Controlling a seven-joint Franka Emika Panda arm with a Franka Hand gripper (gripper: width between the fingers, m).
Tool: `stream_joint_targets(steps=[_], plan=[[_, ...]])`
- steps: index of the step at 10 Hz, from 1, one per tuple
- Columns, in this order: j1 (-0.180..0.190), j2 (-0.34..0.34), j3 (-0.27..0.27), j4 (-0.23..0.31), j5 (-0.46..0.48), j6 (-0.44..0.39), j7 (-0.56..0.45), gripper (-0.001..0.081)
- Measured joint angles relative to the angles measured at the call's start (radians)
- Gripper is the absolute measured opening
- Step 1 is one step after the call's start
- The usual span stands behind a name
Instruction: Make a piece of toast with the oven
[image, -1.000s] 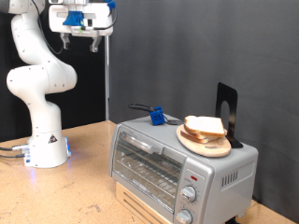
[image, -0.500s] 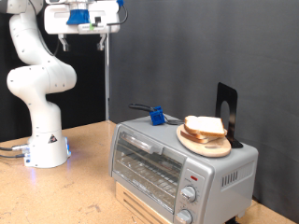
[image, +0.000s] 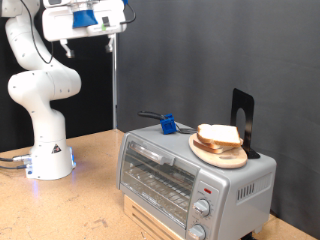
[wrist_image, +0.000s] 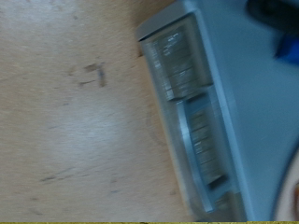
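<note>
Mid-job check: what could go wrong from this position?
The oven door looks shut, so the slice has no way in yet. The piece of toast overhangs a wooden plate near the oven top's edge; a nudge might knock it off. The gripper is high up, far from both.

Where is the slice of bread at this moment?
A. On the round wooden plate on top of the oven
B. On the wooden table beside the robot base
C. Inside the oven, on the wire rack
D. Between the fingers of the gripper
A. The piece of toast lies on the round wooden plate on top of the oven, whose glass door is closed; the gripper is high at the exterior view's top left, far from it.
</note>
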Motion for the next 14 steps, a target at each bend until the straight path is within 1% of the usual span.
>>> stream_joint_targets(steps=[2, 3, 4, 6, 8, 11, 14], plan=[[0.081, 0.011, -0.081, 0.019, 0.052, 0.003, -0.230, 0.0806], [0.128, 0.041, -0.122, 0.037, 0.061, 0.006, -0.325, 0.0806], [0.118, 0.039, -0.115, 0.035, 0.058, 0.006, -0.281, 0.0806], [0.118, 0.033, -0.124, 0.031, 0.113, -0.008, -0.271, 0.0806], [0.118, 0.062, -0.144, 0.029, 0.144, 0.032, -0.260, 0.0806], [0.124, 0.188, -0.170, 0.063, 0.159, 0.055, -0.284, 0.0806], [0.139, 0.306, -0.179, 0.092, 0.161, 0.140, -0.362, 0.0806]])
